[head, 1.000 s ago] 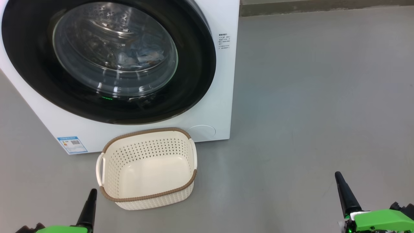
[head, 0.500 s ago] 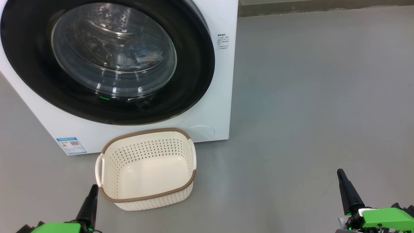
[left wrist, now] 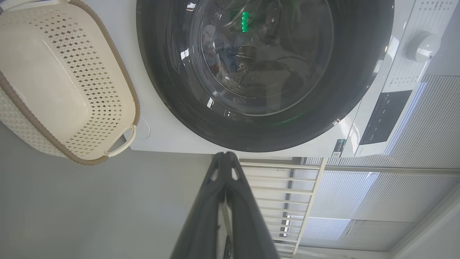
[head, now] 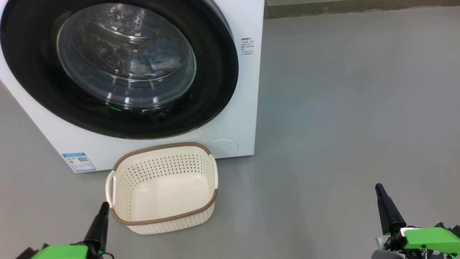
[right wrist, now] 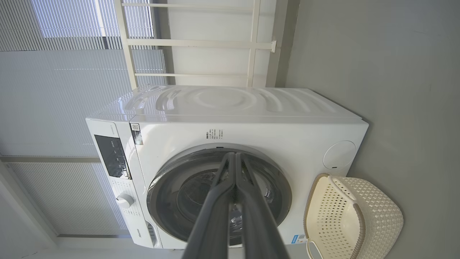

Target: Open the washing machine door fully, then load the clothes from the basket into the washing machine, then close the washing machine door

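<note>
The left pincer and right pincer, pressed together empty, have barely drifted; cream perforated plastic basket bare, bluish clothes behind the shut black-rimmed round door, so the job looks done.

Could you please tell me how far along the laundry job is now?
It looks essentially done. The small cream perforated plastic basket is empty, pale blue fabric shows through the glass of the large round black-rimmed door, and that door looks shut against the white washing machine. In hand: nothing; the left pincer and right pincer are shut and empty. Left: nothing visible.
</note>
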{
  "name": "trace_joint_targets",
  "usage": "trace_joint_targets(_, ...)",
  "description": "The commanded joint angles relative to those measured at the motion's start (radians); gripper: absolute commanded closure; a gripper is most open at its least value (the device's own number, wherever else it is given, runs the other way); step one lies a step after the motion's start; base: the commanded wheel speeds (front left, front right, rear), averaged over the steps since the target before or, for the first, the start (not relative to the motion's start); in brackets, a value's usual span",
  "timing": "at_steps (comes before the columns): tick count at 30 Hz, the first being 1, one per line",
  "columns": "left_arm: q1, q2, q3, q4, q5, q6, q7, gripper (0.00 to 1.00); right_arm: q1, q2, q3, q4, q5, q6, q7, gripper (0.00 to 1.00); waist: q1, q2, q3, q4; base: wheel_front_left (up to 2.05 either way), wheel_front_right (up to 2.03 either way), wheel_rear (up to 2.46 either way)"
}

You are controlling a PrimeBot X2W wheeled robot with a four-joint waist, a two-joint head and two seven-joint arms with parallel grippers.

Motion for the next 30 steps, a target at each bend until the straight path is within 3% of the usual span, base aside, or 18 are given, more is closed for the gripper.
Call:
trace_joint_targets(1,-0.041,0.019,0.035,-0.019,-0.009,-0.007,0.006,1.0,-0.04,-0.004,0.019,-0.025,0.006,0.002,0.009,1.0,0.0,0.0,0.0,0.0,0.0,0.0,0.0)
trace_joint_targets(30,-0.041,0.019,0.036,-0.019,-0.008,-0.007,0.006,1.0,-0.04,0.001,0.012,-0.025,0.0,0.002,0.015,1.0,0.0,0.0,0.0,0.0,0.0,0.0,0.0)
